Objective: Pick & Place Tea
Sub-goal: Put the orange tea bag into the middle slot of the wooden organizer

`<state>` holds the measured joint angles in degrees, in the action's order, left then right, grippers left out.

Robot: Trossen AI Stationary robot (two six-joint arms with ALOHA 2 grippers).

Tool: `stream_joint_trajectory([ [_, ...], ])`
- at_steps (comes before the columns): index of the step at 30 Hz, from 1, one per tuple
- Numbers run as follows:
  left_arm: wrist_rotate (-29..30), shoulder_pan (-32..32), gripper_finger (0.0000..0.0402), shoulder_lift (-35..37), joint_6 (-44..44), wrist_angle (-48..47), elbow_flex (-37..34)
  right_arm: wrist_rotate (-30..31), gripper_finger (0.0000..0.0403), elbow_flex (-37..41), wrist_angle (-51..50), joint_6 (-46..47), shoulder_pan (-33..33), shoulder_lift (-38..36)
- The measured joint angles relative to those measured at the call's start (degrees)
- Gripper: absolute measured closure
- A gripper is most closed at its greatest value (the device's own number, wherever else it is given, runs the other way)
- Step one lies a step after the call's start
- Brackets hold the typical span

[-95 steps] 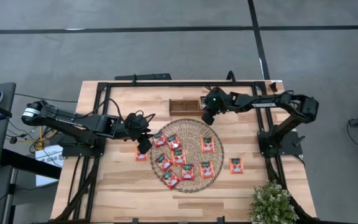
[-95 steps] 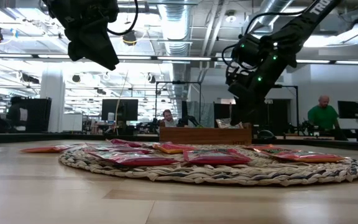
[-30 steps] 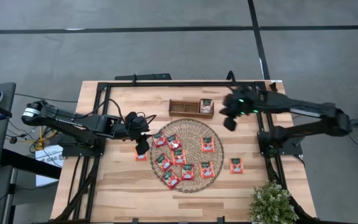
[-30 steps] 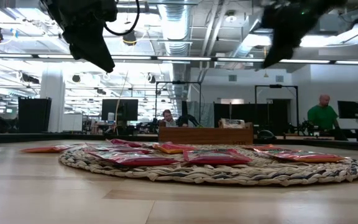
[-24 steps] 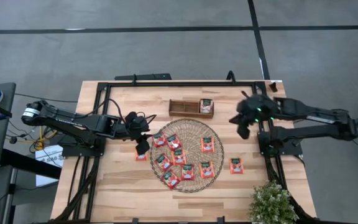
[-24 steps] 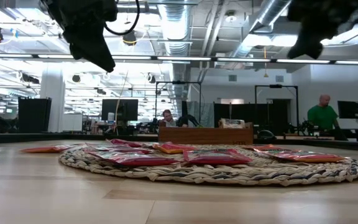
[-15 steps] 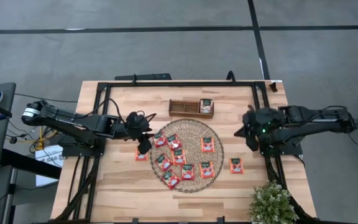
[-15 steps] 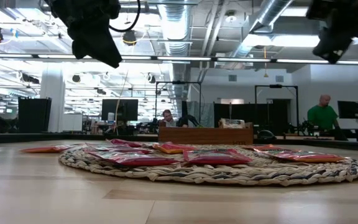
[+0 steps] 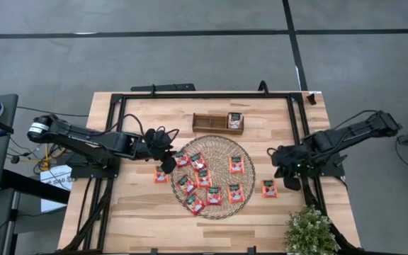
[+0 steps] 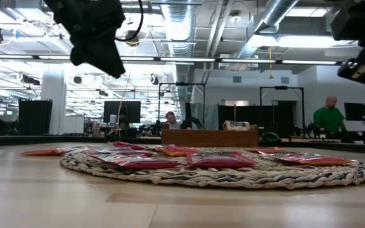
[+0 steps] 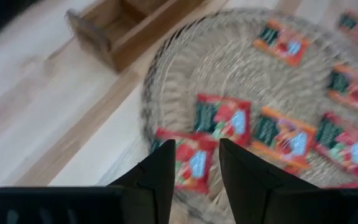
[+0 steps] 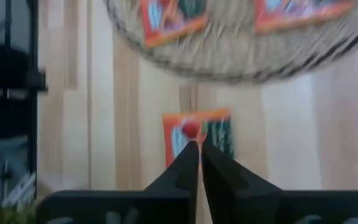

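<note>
left gripper (image 9: 167, 166) is hanging over the left edge of the woven mat (image 9: 222, 145), jaws standing part open with nothing between them; in its wrist view a red sachet at the mat's rim (image 11: 194, 160) is lying just past the fingers.

right gripper (image 9: 290, 183) is hovering over the bench (image 9: 140, 113) on the right side, beside the lone red sachet off the mat (image 9: 269, 188); jaws nearly closed, only a thin slit showing, gripping nothing. its wrist view is showing that sachet directly beyond the tips.

red sachets on the mat (image 9: 204, 177) are lying flat, spread about. one sachet (image 9: 234, 120) is sitting in the right compartment of the wooden tray (image 9: 207, 122). another red sachet (image 9: 161, 177) is lying on the bench just left of the mat.
</note>
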<state>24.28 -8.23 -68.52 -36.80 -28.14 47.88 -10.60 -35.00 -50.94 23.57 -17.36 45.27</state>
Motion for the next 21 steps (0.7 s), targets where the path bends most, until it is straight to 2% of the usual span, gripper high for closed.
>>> stream_joint_trajectory([
  [9, -0.62, 0.02, 0.0285, -3.75, -0.12, 0.88, -0.01, -2.79, 0.0301, -0.07, 0.02, -1.55, 0.23, 8.07],
  [21, -0.64, 0.02, 0.0285, -4.01, 1.39, 0.42, -0.01, -2.98, 0.0235, -0.07, 6.31, -1.55, -0.02, 21.64],
])
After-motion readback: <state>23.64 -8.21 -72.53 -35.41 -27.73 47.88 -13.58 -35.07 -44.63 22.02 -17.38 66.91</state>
